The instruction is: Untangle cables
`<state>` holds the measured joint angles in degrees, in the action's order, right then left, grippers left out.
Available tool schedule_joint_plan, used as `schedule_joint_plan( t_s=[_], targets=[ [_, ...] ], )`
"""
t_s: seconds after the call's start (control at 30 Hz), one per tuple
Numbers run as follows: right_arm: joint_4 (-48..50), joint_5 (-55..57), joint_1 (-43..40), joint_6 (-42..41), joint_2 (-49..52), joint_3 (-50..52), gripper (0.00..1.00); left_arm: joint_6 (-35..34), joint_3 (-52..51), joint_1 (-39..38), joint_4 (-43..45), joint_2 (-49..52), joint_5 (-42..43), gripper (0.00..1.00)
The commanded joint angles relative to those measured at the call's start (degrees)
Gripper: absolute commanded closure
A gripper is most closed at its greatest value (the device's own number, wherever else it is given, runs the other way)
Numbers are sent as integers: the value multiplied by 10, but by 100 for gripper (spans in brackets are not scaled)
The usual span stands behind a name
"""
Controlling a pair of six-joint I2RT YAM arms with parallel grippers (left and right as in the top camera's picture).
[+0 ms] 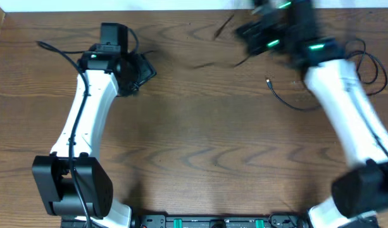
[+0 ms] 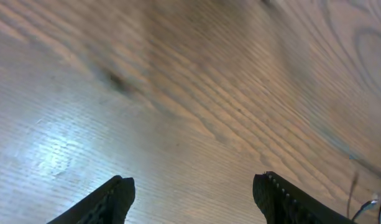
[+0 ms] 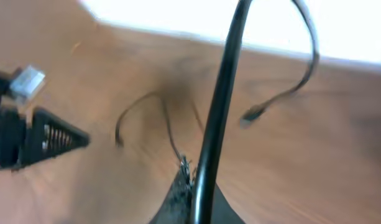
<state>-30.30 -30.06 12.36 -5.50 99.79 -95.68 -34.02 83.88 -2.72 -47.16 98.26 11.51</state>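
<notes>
The left gripper (image 2: pixel 193 194) hangs over the bare wooden table (image 2: pixel 178 93) at ten o'clock, fingers spread and empty. The right gripper (image 1: pixel 256 31), blurred at one o'clock, has a black cable (image 3: pixel 218 106) rising beside one of its fingers (image 3: pixel 174 202). I cannot tell whether the fingers pinch the cable. A second cable (image 1: pixel 288 100) lies loose at two o'clock. If the black cable is merely draped, a quick lift could let it slip off. Its plug (image 3: pixel 252 115) could also swing into the other loops and tighten the tangle.

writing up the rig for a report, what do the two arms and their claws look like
Both arms have white tubular links between black joint housings. The left arm has a thin black cord running along it; the right arm shows green lights near its wrist. The left claw has black fingers with ribbed inner faces.
</notes>
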Motion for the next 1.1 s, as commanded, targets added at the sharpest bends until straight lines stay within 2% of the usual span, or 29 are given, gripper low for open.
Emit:
schedule_joint_plan(
  t_s=[0.0,0.23,0.33,0.57,0.83,0.87,0.9,0.97,1.07],
  targets=[
    [-55,28,-80,52,-57,-78,99,10,0,14,-8,0,14,32],
    [-110,27,-180,52,-89,-127,99,10,0,14,-6,0,14,32],
    [-167,46,-181,78,-78,-115,99,10,0,14,-6,0,14,32],
    [-258,179,-179,90,-21,-83,99,10,0,14,-8,0,14,32],
    [-268,207,-181,90,72,-75,95,10,0,14,-8,0,14,20],
    [-268,224,-181,90,81,-75,93,10,0,14,-8,0,14,7],
    [-268,238,-181,90,87,-75,91,10,0,14,-8,0,14,2],
    [-269,270,-183,90,101,-75,76,10,0,14,-8,0,14,2],
    [-272,311,-186,90,118,-75,31,10,0,14,-8,0,14,2]
  ],
)
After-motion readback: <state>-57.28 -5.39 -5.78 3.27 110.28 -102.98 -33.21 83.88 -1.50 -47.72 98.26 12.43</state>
